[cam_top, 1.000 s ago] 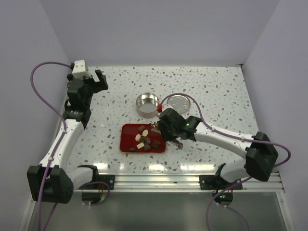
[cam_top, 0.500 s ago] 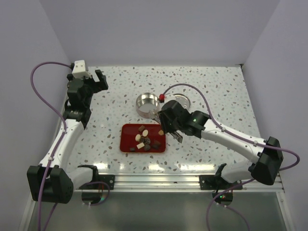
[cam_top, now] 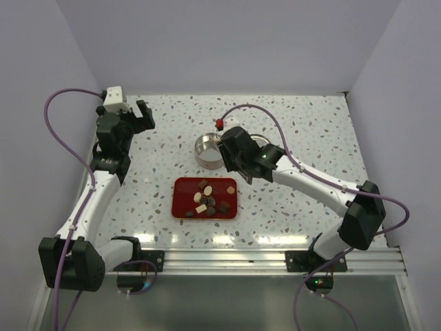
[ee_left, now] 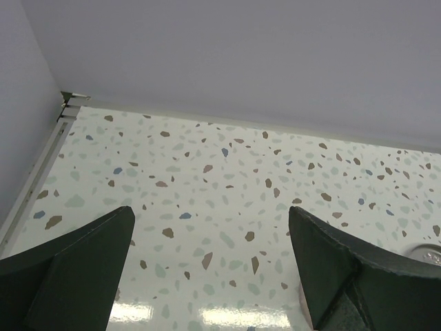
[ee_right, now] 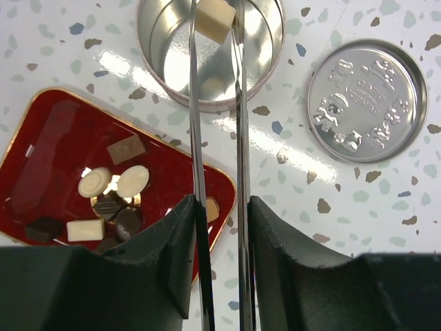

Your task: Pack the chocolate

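My right gripper [ee_right: 222, 207] is shut on long metal tweezers [ee_right: 238, 110]. The tweezer tips pinch a cream-white chocolate cube [ee_right: 213, 18] over the open round tin [ee_right: 155, 55]. In the top view the right gripper [cam_top: 233, 157] hovers beside the tin [cam_top: 204, 148]. Several more chocolate pieces [cam_top: 207, 200], dark, light brown and cream-white, lie on the red tray [cam_top: 185, 190]; they also show in the right wrist view [ee_right: 114, 200]. My left gripper [cam_top: 141, 117] is open and empty at the far left, over bare table [ee_left: 207, 234].
The tin's round lid [ee_right: 365, 100] lies flat to the right of the tin, partly hidden by the right arm in the top view [cam_top: 260, 141]. Walls bound the table at the back and sides. A metal rail [cam_top: 227, 258] runs along the near edge.
My right gripper has moved from the red tray up and back to the tin, carrying the tweezers. The left arm has not moved.
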Robot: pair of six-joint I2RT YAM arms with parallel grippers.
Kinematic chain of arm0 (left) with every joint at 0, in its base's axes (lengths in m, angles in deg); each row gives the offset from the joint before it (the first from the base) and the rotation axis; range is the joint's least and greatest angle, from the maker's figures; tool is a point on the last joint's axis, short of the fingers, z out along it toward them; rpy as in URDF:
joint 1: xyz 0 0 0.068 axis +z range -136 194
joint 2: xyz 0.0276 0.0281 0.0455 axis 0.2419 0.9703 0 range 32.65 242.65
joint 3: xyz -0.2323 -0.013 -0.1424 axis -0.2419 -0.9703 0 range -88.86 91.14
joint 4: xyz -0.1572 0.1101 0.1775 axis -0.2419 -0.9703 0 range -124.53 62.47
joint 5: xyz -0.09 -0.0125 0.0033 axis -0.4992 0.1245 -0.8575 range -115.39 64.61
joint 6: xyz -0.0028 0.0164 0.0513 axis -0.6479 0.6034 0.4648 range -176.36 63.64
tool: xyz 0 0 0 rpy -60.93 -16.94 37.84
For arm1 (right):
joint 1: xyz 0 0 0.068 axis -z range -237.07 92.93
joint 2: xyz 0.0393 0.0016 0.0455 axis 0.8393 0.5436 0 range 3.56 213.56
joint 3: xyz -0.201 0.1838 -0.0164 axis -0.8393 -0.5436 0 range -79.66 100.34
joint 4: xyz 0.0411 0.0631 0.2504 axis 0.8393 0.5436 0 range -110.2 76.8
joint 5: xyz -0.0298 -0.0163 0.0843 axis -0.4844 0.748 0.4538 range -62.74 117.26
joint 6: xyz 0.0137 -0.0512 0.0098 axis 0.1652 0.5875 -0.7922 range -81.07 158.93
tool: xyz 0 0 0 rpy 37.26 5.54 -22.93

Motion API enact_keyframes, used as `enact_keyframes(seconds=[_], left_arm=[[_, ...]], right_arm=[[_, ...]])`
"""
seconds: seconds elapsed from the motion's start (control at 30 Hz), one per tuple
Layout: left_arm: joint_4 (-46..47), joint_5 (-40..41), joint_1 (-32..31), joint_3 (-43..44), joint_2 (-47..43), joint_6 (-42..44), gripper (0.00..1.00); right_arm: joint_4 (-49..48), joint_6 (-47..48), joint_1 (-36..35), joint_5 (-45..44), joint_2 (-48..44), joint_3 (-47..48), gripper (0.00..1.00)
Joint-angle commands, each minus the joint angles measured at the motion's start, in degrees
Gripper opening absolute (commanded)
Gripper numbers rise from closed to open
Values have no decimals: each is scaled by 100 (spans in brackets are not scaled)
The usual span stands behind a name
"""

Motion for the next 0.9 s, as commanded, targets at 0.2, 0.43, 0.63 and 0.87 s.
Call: enact_keyframes(seconds=[0.2, 0.43, 0.63, 0.87], left_arm=[[29, -48, -16, 75, -28, -34, 100], [-24, -66, -16, 137, 51, -17, 100], [-24, -66, -16, 128, 95, -17, 100], [-24, -66, -16, 119, 139, -26, 100]], right_arm=[[-708, 382, 154, 45, 532, 179, 43], [-769, 417, 146, 89, 621, 276, 51], [-673, 356, 146, 326, 341, 215, 48], [-181, 5, -126, 854, -441, -180, 45]])
